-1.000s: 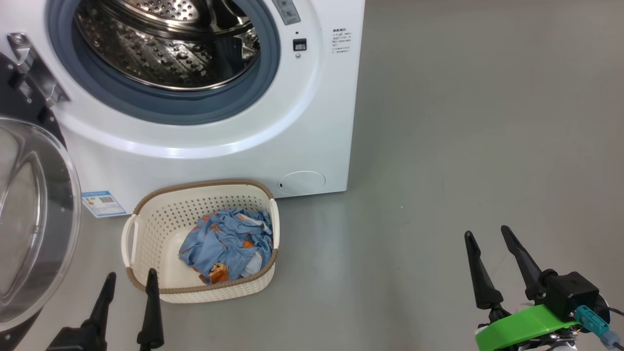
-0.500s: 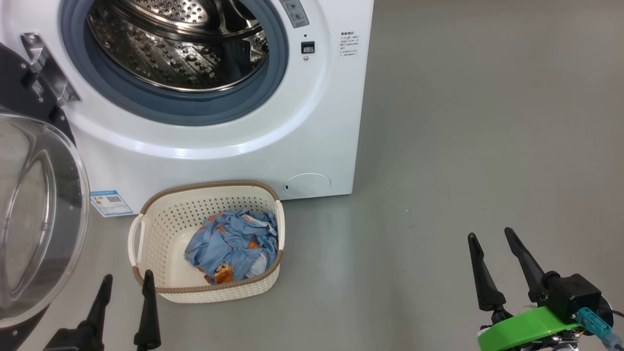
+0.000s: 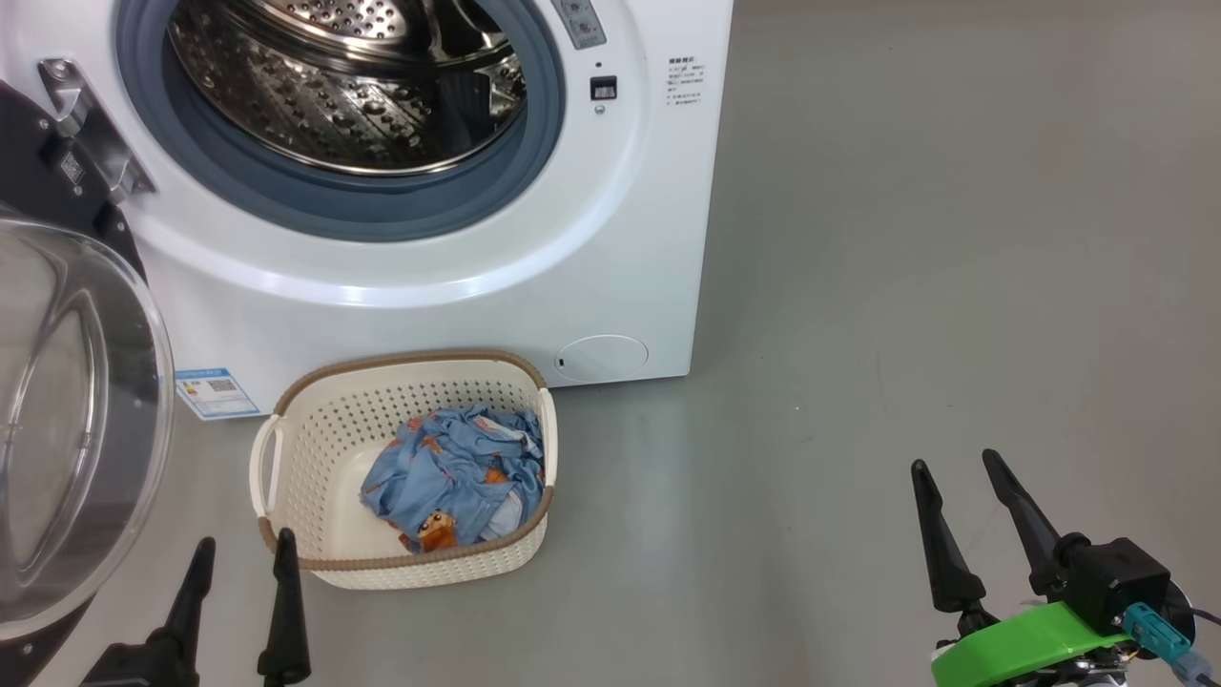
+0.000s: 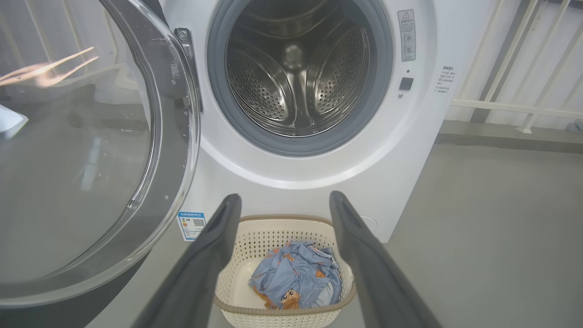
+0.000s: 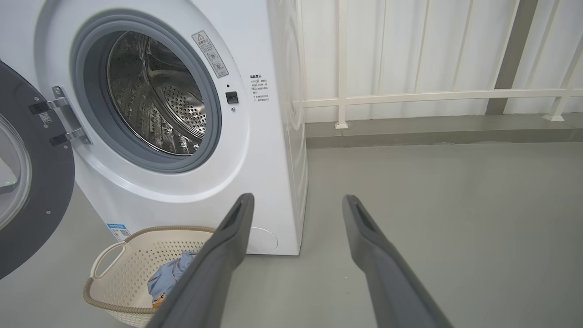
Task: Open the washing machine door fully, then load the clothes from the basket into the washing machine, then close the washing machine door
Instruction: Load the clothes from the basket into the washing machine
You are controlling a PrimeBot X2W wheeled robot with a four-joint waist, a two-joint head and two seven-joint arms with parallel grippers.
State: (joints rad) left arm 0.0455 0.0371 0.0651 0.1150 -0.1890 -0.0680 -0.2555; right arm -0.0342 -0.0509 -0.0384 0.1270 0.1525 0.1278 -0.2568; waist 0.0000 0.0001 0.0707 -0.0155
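**Door open, clothes in the basket, both grippers spread wide**

The washing machine [image 3: 591,239] stands with its door [image 3: 76,410] swung out on the left hinge, and the steel drum [image 3: 353,95] shows through the grey-blue ring. The basket [image 3: 320,425] sits on the grey floor [image 3: 906,239] just in front of the machine, below the opening. The clothes [image 3: 458,477] lie crumpled in its right half.

The left gripper [image 3: 244,537] hovers by the basket's near left corner, fingers far apart and holding nothing. The right gripper [image 3: 954,460] hangs well off to the right over bare floor, equally wide and holding nothing.

Against a second ago, the whole head view has slid slightly right, so the camera has turned. The basket, clothes and door keep their places beside the machine. Both grippers sit almost where they were, each a touch lower in the picture.
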